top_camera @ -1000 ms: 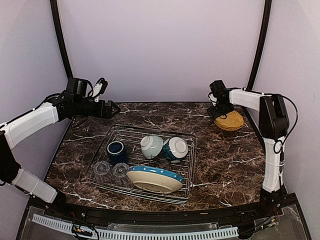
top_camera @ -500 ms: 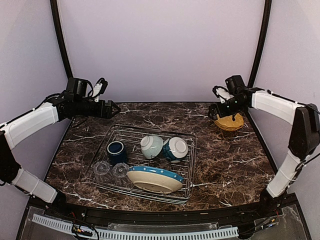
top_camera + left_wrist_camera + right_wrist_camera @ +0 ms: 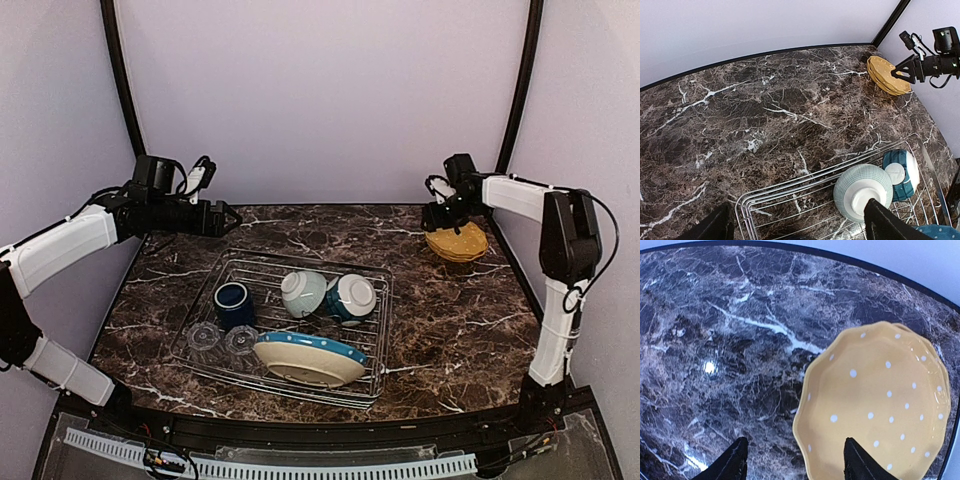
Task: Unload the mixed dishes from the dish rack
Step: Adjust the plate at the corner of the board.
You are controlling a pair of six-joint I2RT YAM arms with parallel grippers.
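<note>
The dish rack is a low silver wire tray in the middle of the table. It holds a dark blue mug, a pale bowl, a teal bowl, a cream blue-rimmed plate and two clear glasses. A stack of yellow white-spotted plates lies on the table at the far right. My right gripper hangs open over the top plate's left rim, one finger above the plate and one above the table. My left gripper is open above the rack's far left corner, holding nothing.
The dark marble table ends at a black rim against the lilac back wall. Black frame posts rise at both back corners. Bare marble lies behind the rack and to its right.
The right arm has swung its elbow and forearm about while its gripper stayed by the yellow plates' left edge. The left arm and the dishes in the rack have not moved.
</note>
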